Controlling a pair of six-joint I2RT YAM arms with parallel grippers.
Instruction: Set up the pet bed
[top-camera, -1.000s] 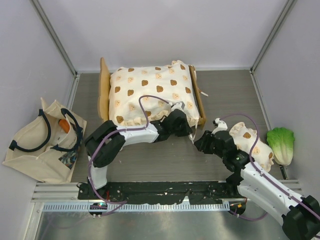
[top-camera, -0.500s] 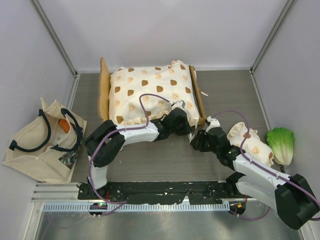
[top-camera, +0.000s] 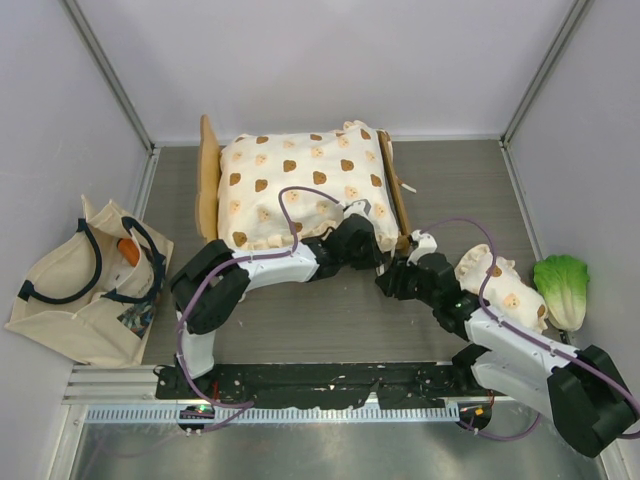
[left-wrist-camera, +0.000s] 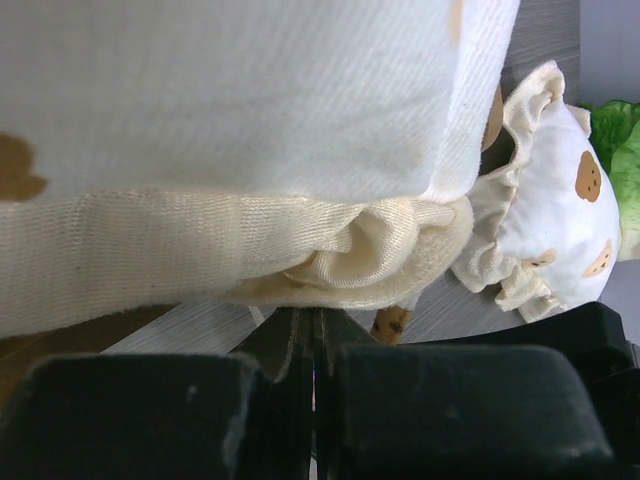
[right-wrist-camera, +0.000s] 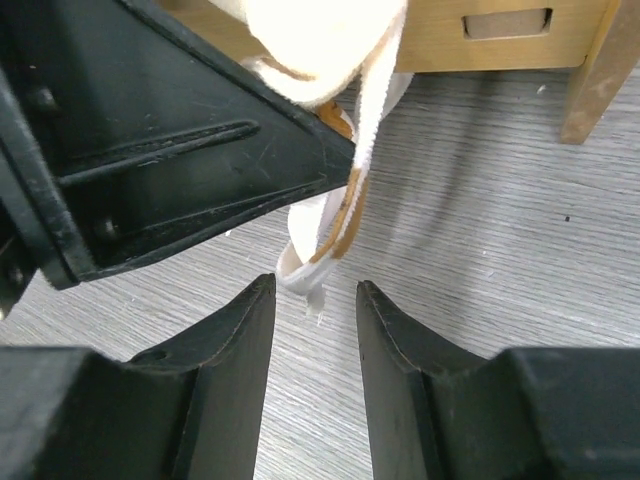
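Grey wood-grain table (top-camera: 450, 180) is filling this walled cell, and the pet bed (top-camera: 207, 180) is sitting toward the upper middle of the overhead view, its bear-print cushion (top-camera: 300, 185) lying puffed over the light wooden frame. At the cushion's lower right corner the left gripper (top-camera: 368, 240) is resting with its jaws closed tight. Its wrist view is showing bunched fabric right at the tips, though I cannot tell whether any is pinched. Just to the right, the right gripper (right-wrist-camera: 315, 300) is hovering low with jaws parted and holding nothing, a white tie ribbon (right-wrist-camera: 370, 115) dangling just above the gap. I am judging the cushion soft, light and floppy, likely to slump if lifted by one corner, so the corner seam or that ribbon is looking like the place to grip. The frame is looking stiff and light enough to slide. No brand, label or writing is showing legibly anywhere.
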